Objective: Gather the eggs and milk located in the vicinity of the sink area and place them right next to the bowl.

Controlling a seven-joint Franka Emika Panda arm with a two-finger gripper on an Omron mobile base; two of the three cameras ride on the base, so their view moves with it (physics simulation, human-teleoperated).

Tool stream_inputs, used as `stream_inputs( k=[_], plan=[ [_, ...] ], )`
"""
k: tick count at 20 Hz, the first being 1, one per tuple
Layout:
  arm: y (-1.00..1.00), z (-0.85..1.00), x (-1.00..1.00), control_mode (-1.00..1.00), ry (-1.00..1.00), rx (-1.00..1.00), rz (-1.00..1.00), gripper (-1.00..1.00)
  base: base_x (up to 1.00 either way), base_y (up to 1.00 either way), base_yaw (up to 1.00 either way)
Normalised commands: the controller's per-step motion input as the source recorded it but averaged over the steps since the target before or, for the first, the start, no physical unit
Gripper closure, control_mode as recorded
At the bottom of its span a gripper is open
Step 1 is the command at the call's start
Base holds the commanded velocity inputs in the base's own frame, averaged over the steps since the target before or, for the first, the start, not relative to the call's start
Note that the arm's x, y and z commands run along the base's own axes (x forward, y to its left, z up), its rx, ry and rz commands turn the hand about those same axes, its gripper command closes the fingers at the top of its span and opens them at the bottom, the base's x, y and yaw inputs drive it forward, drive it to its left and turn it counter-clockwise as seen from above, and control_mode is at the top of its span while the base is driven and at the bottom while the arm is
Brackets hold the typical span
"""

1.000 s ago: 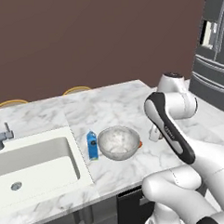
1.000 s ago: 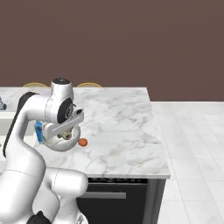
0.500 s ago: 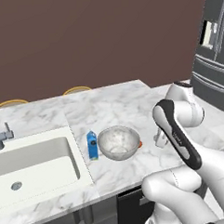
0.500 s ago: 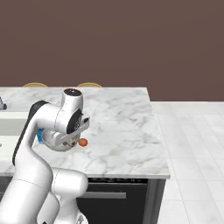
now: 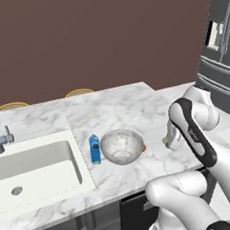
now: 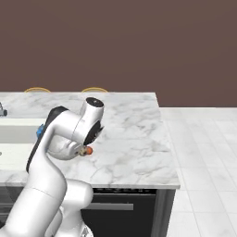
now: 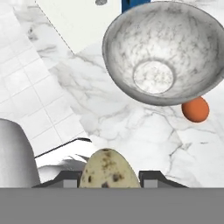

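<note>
Marble island counter (image 5: 116, 109) against a dark brown wall, off-white sink (image 5: 31, 166) at the left end, fridge off to the right. Bowl (image 5: 122, 146) sat mid-counter with the milk (image 5: 94, 148) upright just beside its sink-side rim, so the carton looked already delivered. Small orange ball (image 7: 195, 109) lay touching or nearly touching the bowl's far side, away from the sink.

Gripper (image 7: 109, 178) held the egg (image 7: 109, 171): jaws narrow, pinched on the speckled tan shell, egg standing up between the tips in the hand view. In the left base view the hand hung above the counter, right of the bowl and well apart from it.

Step in hand, as I read it: carry the egg in and set it down next to the bowl. To do it well: come low over bare marble near the rim, on a patch away from the orange ball so neither gets knocked. Touch down before releasing; an egg dropped from any height would roll. Open slowly, lift straight up.

Versus one second earlier: arm had swung rightward in both base views, elbow link lower and further from the bowl in the left one. Bowl, milk and ball had not moved. Grip unchanged.
</note>
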Motion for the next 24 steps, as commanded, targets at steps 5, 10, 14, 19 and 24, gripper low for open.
stream_inputs(
  k=[5,10,14,19,24],
  plan=[
    [-0.01,-0.30,0.31,-1.00,0.00,0.01,0.10,1.00,0.00,0.00,0.00],
    [0.00,-0.38,0.13,-1.00,0.00,0.00,0.12,1.00,0.00,0.00,0.00],
    [0.00,-0.28,0.03,-1.00,0.00,0.00,0.14,1.00,0.00,0.00,0.00],
    [0.02,-0.03,0.05,-1.00,0.00,0.01,0.13,1.00,0.00,0.00,0.00],
    [0.14,-0.10,0.13,-1.00,0.00,0.02,0.03,1.00,0.00,0.00,0.00]
  ],
)
